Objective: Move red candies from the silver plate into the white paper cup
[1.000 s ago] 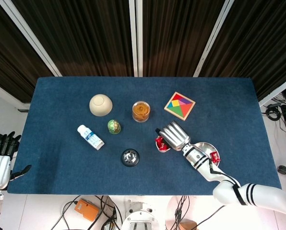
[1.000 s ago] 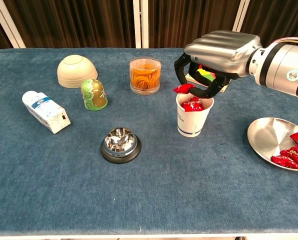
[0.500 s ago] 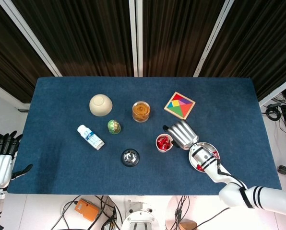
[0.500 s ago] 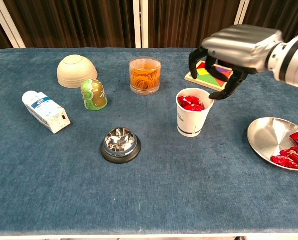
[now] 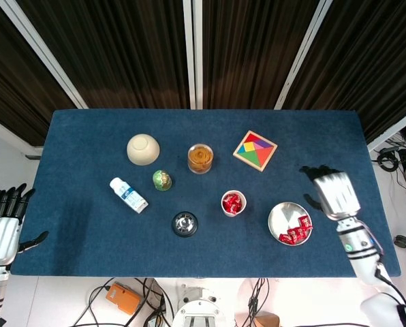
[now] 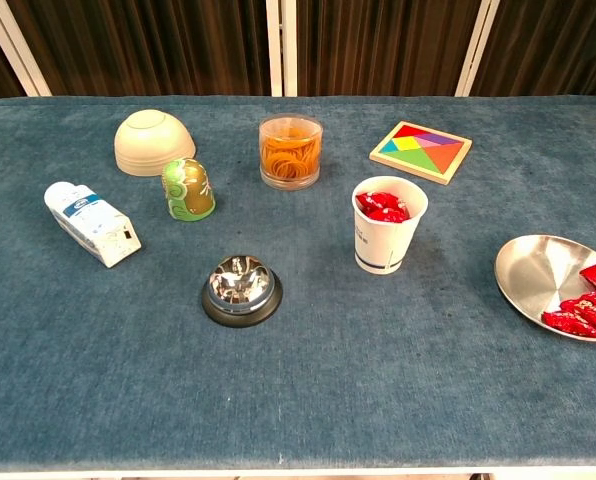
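Note:
The white paper cup (image 5: 233, 203) (image 6: 388, 238) stands upright near the table's middle with red candies (image 6: 382, 207) inside. The silver plate (image 5: 282, 218) (image 6: 533, 272) lies to its right and carries a few red candies (image 5: 296, 231) (image 6: 582, 306) at its right side. My right hand (image 5: 331, 189) hovers past the plate's right rim, fingers partly open and holding nothing; the chest view does not show it. My left hand (image 5: 2, 223) hangs beyond the table's left edge, fingers spread and empty.
A cream bowl (image 5: 142, 148) lies upside down at the back left. Around the cup are a jar of rubber bands (image 5: 200, 157), a green egg figure (image 5: 162, 180), a small milk carton (image 5: 128, 194), a service bell (image 5: 184, 223) and a tangram puzzle (image 5: 255, 150).
My right hand let a red candy drop into the cup, then swung right, over the plate and out of the chest view. The left hand stayed put.

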`<state>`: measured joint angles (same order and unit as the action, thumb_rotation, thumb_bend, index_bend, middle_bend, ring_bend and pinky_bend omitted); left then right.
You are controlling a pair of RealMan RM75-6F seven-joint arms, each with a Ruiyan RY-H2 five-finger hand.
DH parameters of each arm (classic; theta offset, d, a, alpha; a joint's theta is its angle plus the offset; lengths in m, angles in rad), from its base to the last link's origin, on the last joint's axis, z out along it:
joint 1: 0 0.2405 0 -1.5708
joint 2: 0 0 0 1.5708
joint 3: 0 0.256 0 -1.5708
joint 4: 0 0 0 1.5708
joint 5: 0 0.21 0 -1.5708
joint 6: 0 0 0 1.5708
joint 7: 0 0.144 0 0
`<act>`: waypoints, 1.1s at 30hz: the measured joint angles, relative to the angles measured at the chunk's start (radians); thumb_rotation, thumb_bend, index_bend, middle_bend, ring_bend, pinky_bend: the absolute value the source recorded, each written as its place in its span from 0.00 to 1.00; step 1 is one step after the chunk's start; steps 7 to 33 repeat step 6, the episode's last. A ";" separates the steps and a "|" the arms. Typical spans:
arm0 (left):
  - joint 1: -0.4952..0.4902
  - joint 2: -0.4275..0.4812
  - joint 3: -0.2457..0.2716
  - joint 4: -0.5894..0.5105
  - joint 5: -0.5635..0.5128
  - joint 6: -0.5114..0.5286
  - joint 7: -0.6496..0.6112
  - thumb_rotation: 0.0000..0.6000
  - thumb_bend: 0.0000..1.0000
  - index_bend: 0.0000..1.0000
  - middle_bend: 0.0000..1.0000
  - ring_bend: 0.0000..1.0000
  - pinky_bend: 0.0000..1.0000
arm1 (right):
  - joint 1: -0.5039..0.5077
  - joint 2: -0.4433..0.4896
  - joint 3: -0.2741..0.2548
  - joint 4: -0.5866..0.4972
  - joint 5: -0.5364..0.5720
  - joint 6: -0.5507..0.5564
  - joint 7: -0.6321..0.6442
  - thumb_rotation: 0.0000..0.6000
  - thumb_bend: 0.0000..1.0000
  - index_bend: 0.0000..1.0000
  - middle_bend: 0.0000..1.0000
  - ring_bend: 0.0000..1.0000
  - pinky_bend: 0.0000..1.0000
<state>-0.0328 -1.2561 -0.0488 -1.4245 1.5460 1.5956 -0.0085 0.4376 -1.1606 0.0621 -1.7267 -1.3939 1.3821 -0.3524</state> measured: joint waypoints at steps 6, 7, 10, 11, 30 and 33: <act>0.007 0.000 0.004 -0.001 -0.012 -0.003 -0.004 1.00 0.00 0.09 0.01 0.00 0.00 | -0.183 0.060 -0.076 0.014 -0.073 0.180 0.168 1.00 0.35 0.01 0.15 0.00 0.11; 0.007 0.000 0.004 -0.001 -0.012 -0.003 -0.004 1.00 0.00 0.09 0.01 0.00 0.00 | -0.183 0.060 -0.076 0.014 -0.073 0.180 0.168 1.00 0.35 0.01 0.15 0.00 0.11; 0.007 0.000 0.004 -0.001 -0.012 -0.003 -0.004 1.00 0.00 0.09 0.01 0.00 0.00 | -0.183 0.060 -0.076 0.014 -0.073 0.180 0.168 1.00 0.35 0.01 0.15 0.00 0.11; 0.007 0.000 0.004 -0.001 -0.012 -0.003 -0.004 1.00 0.00 0.09 0.01 0.00 0.00 | -0.183 0.060 -0.076 0.014 -0.073 0.180 0.168 1.00 0.35 0.01 0.15 0.00 0.11; 0.007 0.000 0.004 -0.001 -0.012 -0.003 -0.004 1.00 0.00 0.09 0.01 0.00 0.00 | -0.183 0.060 -0.076 0.014 -0.073 0.180 0.168 1.00 0.35 0.01 0.15 0.00 0.11; 0.007 0.000 0.004 -0.001 -0.012 -0.003 -0.004 1.00 0.00 0.09 0.01 0.00 0.00 | -0.183 0.060 -0.076 0.014 -0.073 0.180 0.168 1.00 0.35 0.01 0.15 0.00 0.11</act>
